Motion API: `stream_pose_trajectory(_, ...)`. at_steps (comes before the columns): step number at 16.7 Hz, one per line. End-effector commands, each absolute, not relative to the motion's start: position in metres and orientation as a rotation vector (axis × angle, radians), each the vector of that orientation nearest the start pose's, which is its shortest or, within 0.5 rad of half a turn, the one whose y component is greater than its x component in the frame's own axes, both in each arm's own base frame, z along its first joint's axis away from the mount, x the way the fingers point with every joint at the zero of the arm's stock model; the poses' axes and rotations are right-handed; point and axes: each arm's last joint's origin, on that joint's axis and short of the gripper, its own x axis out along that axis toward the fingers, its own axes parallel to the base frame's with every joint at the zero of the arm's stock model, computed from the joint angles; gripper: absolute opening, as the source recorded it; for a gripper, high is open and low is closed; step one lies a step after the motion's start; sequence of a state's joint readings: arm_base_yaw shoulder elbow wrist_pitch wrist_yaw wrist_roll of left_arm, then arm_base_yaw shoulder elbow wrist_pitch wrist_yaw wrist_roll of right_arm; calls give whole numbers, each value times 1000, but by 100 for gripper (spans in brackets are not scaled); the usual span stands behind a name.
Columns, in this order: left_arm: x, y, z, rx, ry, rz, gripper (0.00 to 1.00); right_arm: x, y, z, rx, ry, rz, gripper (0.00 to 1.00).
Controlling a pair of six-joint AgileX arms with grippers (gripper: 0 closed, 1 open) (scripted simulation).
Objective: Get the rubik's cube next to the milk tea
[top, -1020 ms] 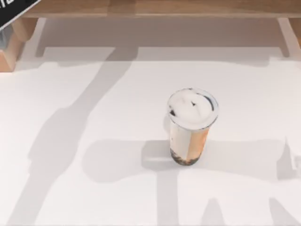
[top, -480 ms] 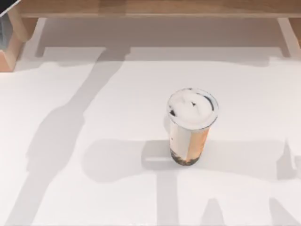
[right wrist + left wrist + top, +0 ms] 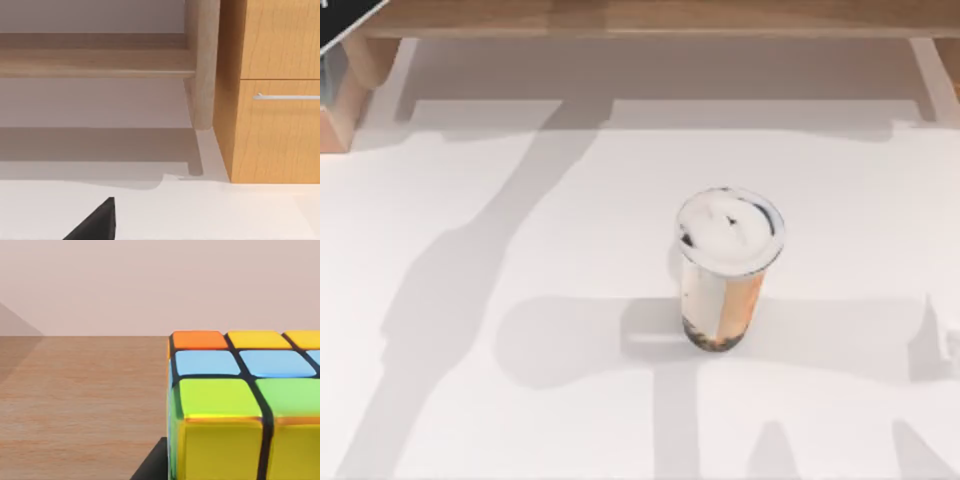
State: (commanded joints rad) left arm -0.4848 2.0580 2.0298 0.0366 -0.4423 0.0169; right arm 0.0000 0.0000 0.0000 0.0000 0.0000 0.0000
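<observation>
The milk tea (image 3: pixel 728 270) is seen upright near the middle of the white table (image 3: pixel 500 400), slightly toward its right, with bare surface on every side. That open ground is presumably why it is left alone: a place for the cube can be found just beside it on either flank.

The cube (image 3: pixel 240 405) is met in the left wrist view, very close to the camera, with an orange and yellow row at its far edge, blue squares behind green ones, and yellow faces below. It is shown above or upon a brown wooden surface (image 3: pixel 80 405), with a pale wall beyond; whether it is resting there or lifted cannot be told. So the cube is judged to be well apart from the cup, toward the wooden shelf (image 3: pixel 640 18) at the table's far edge, and the carry across is not yet done.

A dark finger (image 3: pixel 152 464) of the left gripper is glimpsed just beside the cube's near corner. How far the fingers are spread, and whether the cube is held, cannot be told.

The right arm is parked near a wooden cabinet (image 3: pixel 270 100), a dark finger tip (image 3: pixel 97 222) being seen over the table.
</observation>
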Motion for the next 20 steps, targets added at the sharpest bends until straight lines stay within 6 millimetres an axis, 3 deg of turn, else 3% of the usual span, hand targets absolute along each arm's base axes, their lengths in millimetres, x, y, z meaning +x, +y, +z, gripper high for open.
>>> stream_pose_trajectory(2,435,-210,404,-45,-31,-23,0,106,-1,160,0,0,0,100)
stream_pose_trajectory(6,393,-218,439,-224,-23,-84,0,106,-1,160,0,0,0,100)
stream_pose_trajectory(9,364,-230,432,-329,134,-147,0,106,-1,160,0,0,0,100)
stream_pose_trajectory(11,357,-237,398,-312,336,-158,0,106,-1,160,0,0,0,100)
stream_pose_trajectory(13,358,-236,344,-249,602,-124,0,106,-1,160,0,0,0,100)
stream_pose_trajectory(17,346,-211,239,-85,1165,-25,0,106,-1,160,0,0,0,100)
stream_pose_trajectory(20,330,-195,195,-17,1461,-1,0,106,-1,160,0,0,0,100)
